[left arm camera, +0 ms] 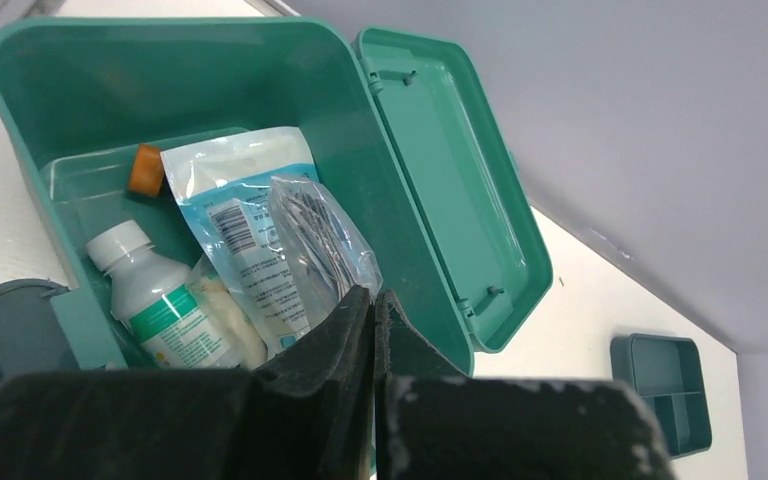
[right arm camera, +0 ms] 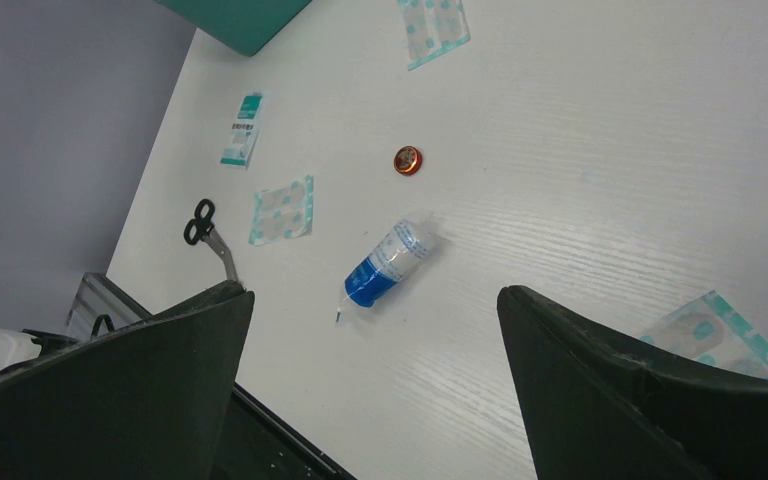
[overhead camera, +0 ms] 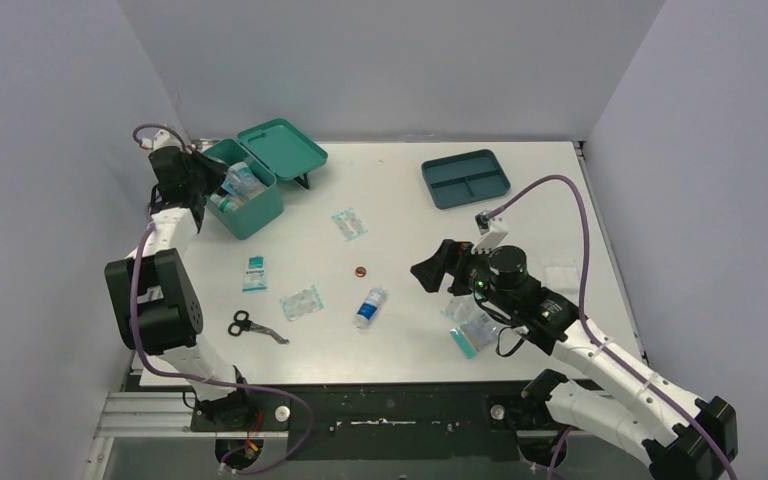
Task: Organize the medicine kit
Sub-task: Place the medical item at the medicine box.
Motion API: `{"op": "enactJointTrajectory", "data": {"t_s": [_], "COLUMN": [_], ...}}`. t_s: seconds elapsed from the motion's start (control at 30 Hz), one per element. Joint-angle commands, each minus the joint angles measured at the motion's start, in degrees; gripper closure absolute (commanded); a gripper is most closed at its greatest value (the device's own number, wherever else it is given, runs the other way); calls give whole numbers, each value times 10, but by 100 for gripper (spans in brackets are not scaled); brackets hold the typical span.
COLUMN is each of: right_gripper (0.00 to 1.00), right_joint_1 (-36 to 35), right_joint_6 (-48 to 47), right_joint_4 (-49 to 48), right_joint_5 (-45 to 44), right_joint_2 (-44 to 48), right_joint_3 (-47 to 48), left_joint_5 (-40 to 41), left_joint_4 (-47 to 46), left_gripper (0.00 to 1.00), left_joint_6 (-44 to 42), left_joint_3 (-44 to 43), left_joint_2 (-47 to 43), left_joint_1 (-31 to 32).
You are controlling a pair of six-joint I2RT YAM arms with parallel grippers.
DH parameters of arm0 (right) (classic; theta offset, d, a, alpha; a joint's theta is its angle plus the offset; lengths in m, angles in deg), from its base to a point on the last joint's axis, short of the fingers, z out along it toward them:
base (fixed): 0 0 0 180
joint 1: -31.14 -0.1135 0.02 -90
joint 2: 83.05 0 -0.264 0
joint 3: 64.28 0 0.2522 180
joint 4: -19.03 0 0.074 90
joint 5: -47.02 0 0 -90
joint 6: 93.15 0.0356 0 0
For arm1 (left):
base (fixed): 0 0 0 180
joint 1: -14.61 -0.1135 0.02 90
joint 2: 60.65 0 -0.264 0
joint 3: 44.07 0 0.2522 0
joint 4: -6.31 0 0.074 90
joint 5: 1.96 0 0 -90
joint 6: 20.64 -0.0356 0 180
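The medicine kit (overhead camera: 252, 208) is a teal box at the back left with its lid (overhead camera: 282, 148) swung open. The left wrist view looks into the medicine kit (left arm camera: 160, 80), which holds a white bottle with a green label (left arm camera: 160, 300), a blue-and-white pouch (left arm camera: 245, 230), a clear packet (left arm camera: 320, 240) and an orange-capped item (left arm camera: 145, 168). My left gripper (overhead camera: 205, 185) (left arm camera: 373, 295) hovers at the box's near rim, shut, with the clear packet's edge between its pads. My right gripper (overhead camera: 430, 272) (right arm camera: 372, 292) is open above the table's middle right, holding nothing.
Loose on the table lie a blue-and-white tube (overhead camera: 370, 306) (right arm camera: 385, 262), a small red disc (overhead camera: 359, 271), two plaster packets (overhead camera: 349, 223) (overhead camera: 301, 302), a sachet (overhead camera: 254, 273), scissors (overhead camera: 250, 325) and packets under the right arm (overhead camera: 472, 325). A darker divided tray (overhead camera: 466, 178) sits back right.
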Motion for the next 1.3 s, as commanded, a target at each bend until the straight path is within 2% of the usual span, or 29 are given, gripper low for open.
{"op": "enactJointTrajectory", "data": {"t_s": [0.0,0.6,0.83,0.87,1.1,1.27], "right_gripper": [0,0,0,0,0,0], "right_joint_1": [-1,-1,-1,-1,-1,-1], "right_joint_6": [-7,-9,-9,-9,-10,-10], "right_joint_4": [-14,-13,-13,-13,-19,-16], "right_joint_5": [-13,-13,-15,-15,-11,-5], "right_joint_2": [-5,-6,-6,-6,-19,-31], "right_joint_3": [25,28,25,25,23,26], "left_joint_5": [-30,-97,-86,-79,-35,16], "left_joint_4": [-51,-149,-124,-112,-24,35], "left_gripper": [100,100,100,98,70,65], "left_joint_6": [9,22,17,12,-33,-64], "left_joint_3": [-32,12,19,16,-13,-29], "left_joint_2": [22,90,99,97,72,48], "left_joint_1": [-3,-3,-3,-3,-3,-3]}}
